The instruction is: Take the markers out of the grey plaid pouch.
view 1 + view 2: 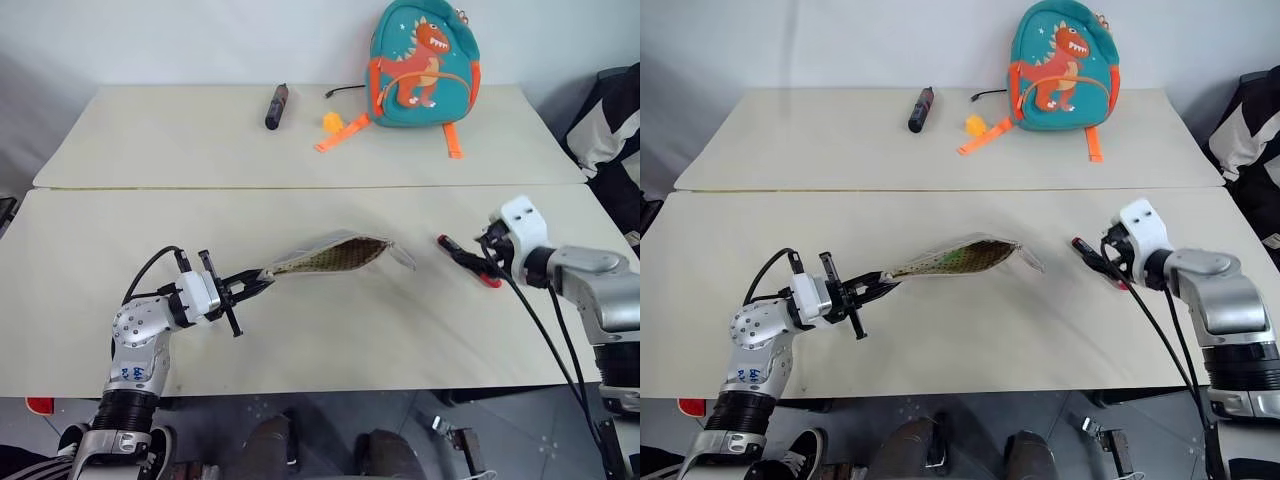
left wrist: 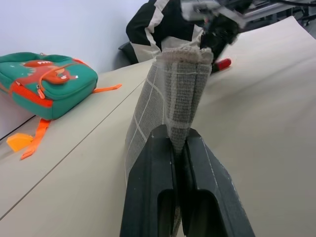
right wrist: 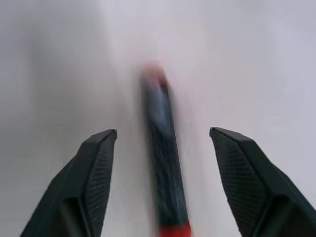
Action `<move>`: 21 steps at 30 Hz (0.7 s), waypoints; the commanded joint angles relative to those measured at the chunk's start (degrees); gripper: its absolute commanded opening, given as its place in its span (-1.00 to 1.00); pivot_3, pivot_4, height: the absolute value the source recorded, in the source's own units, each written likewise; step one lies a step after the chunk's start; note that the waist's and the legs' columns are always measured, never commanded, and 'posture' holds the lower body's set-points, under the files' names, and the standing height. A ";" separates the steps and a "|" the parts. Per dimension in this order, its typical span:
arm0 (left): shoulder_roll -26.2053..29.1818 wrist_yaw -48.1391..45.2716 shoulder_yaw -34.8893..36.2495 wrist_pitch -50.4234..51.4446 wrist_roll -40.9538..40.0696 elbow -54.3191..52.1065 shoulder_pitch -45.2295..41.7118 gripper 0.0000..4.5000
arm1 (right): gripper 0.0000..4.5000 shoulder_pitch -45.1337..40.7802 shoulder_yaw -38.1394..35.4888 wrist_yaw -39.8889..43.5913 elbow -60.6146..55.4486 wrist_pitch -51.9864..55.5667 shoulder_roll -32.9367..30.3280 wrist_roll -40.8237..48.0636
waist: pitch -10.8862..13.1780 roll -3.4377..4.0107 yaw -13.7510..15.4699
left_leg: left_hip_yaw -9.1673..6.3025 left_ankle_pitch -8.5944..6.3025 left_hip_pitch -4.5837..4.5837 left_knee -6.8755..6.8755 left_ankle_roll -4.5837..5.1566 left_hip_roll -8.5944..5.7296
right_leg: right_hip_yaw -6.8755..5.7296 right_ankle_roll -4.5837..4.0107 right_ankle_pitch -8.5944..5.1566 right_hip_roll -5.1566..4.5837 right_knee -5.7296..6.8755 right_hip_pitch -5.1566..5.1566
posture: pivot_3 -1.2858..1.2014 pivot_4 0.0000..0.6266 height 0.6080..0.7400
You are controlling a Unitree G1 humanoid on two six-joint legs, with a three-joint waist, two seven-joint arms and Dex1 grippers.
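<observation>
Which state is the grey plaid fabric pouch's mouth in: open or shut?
Open: the grey plaid fabric pouch, pinched at one end by the left gripper, gapes at the other, showing its lining.

No legible text, labels, brand names, numbers or signs in any view. The teal fabric backpack (image 1: 424, 65) at the table's far edge carries an orange dinosaur picture only, no wording.

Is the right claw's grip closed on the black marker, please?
No, the right claw stands open, with the black marker lying loose between its fingers.
</observation>
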 commanded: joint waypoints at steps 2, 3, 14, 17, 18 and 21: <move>-0.03 -0.40 0.23 -1.22 -0.77 -1.32 -0.22 -1.00 | 0.42 -2.01 -5.43 4.17 -13.34 1.74 -0.62 9.17 | 0.00 0.00 0.01 | -0.04 0.00 0.00 -0.01 0.00 0.01 | 0.01 0.00 0.00 -0.01 0.00 0.01 | 0.03 -0.52 1.00; -0.12 -0.45 0.21 -1.24 -0.79 -1.20 -0.34 -1.00 | 0.42 -1.55 -5.17 5.56 -16.91 2.26 -0.96 11.25 | 0.00 -0.01 0.10 | -0.08 -0.01 0.00 -0.01 -0.01 0.02 | 0.02 0.00 0.00 -0.01 -0.01 0.04 | 0.03 -0.52 1.00; -1.14 -0.59 -0.37 -0.47 -0.83 -1.15 -2.23 -1.00 | 0.35 2.89 8.59 1.19 -26.22 -8.53 8.22 5.14 | 0.00 -0.02 0.07 | -0.09 -0.03 -0.01 0.00 -0.01 -0.02 | 0.05 0.01 0.00 0.00 -0.02 0.04 | 0.03 -0.52 1.00; -1.29 -0.49 -0.54 -0.20 -0.77 -1.64 -2.10 -1.00 | 0.00 2.91 10.13 0.31 -23.76 -9.22 10.01 3.42 | -0.01 -0.02 0.10 | -0.07 -0.03 -0.02 0.00 0.00 -0.03 | 0.01 0.01 0.00 0.02 0.01 0.03 | 0.03 -0.52 1.00; -1.33 -0.41 -0.60 -0.11 -0.76 -1.78 -2.09 -1.00 | -0.15 3.09 10.55 0.60 -23.16 -9.67 10.08 2.91 | 0.00 -0.02 0.15 | -0.09 -0.03 -0.02 0.01 0.00 -0.03 | 0.00 0.01 0.00 0.02 0.01 0.04 | 0.03 -0.52 1.00; -1.48 -0.19 -0.97 0.06 -0.71 -2.49 -1.75 -1.00 | -0.61 3.06 11.53 1.14 -21.51 -11.34 10.38 1.60 | 0.00 -0.02 0.10 | -0.08 -0.02 -0.01 0.01 0.00 -0.04 | 0.01 0.01 0.00 0.03 0.00 0.04 | 0.03 -0.52 1.00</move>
